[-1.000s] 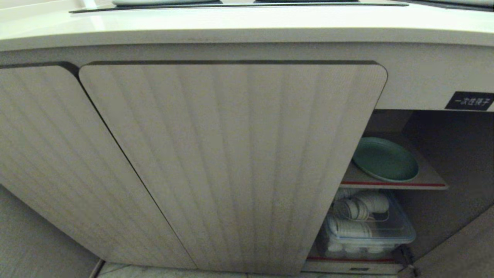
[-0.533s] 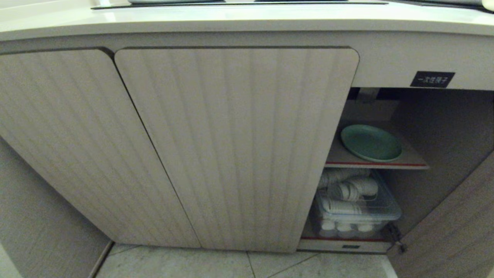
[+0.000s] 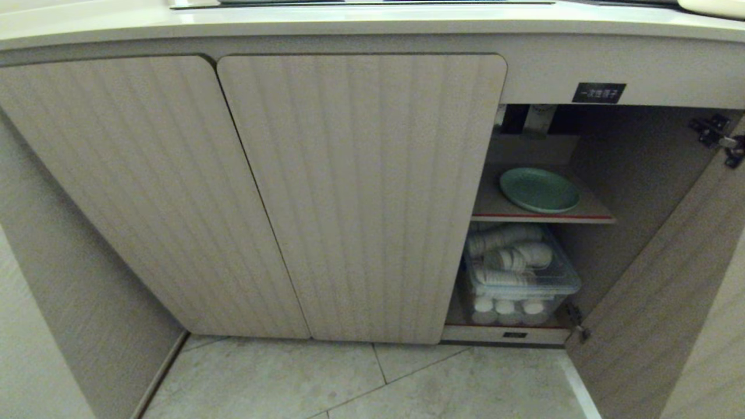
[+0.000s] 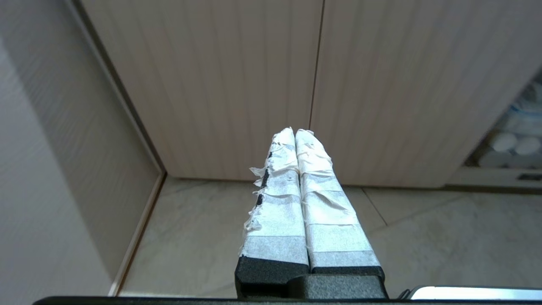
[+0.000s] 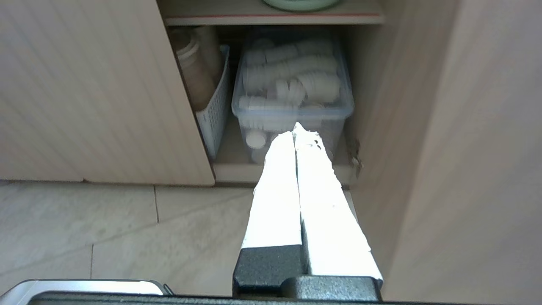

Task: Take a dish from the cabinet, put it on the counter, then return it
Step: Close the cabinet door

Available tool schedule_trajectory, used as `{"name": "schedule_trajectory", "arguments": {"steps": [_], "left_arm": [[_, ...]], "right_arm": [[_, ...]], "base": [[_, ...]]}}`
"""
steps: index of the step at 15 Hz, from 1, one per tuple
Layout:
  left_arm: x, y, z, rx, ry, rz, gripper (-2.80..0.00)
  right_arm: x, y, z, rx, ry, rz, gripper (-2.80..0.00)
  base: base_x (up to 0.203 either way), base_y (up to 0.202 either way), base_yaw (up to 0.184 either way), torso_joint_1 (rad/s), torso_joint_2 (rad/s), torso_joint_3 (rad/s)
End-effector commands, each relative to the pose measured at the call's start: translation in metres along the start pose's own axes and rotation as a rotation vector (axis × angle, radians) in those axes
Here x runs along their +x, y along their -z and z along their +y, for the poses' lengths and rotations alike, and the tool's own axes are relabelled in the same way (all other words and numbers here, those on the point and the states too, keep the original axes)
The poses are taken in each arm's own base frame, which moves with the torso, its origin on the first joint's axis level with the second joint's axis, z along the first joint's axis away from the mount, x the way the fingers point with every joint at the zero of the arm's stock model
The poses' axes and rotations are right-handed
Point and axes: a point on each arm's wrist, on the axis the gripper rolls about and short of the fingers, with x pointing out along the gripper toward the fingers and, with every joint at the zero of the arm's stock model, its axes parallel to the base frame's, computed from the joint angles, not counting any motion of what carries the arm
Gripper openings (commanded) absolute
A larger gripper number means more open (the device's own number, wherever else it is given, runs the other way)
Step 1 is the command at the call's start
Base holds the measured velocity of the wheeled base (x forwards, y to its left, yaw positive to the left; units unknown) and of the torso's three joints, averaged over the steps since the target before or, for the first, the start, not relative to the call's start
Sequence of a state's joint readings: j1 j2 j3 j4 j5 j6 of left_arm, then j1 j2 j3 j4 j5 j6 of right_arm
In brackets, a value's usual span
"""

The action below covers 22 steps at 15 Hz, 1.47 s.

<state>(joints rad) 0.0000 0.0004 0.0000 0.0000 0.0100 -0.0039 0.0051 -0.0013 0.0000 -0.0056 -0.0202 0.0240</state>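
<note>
The mint-green plate (image 3: 539, 190) lies on the cabinet's (image 3: 361, 192) red-edged shelf (image 3: 541, 217), below a black label (image 3: 598, 92) with unreadable white characters. Both tools, left (image 4: 295, 132) and right (image 5: 295, 128), are clenched empty above the tiled floor (image 3: 372, 381).

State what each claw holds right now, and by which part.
Nothing is held. The left claw and right claw are both shut on nothing; the round mint-green plate lies untouched on the cabinet shelf.
</note>
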Motion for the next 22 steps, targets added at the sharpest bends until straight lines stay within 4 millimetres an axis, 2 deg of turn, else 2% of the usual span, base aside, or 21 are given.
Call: {"name": "schedule_trajectory", "arguments": {"steps": [1, 3, 22], "left_arm": [[0.0, 0.0, 0.0, -0.001, -0.001, 0.0, -2.8], [0.0, 0.0, 0.0, -0.001, 0.001, 0.0, -2.8], [0.0, 0.0, 0.0, -0.001, 0.001, 0.0, -2.8]], "right_arm": [[0.0001, -0.0001, 0.0, 0.0, 0.0, 0.001, -2.8], [0.0001, -0.0002, 0.0, 0.0, 0.0, 0.0, -2.8], [0.0001, -0.0001, 0.0, 0.0, -0.001, 0.001, -2.8]], "base": [[-0.189, 0.0, 0.001, 0.002, 0.0, 0.002], [-0.109, 0.0, -0.002, 0.002, 0.0, 0.0], [0.0, 0.0, 0.0, 0.0, 0.0, 0.0]]}}
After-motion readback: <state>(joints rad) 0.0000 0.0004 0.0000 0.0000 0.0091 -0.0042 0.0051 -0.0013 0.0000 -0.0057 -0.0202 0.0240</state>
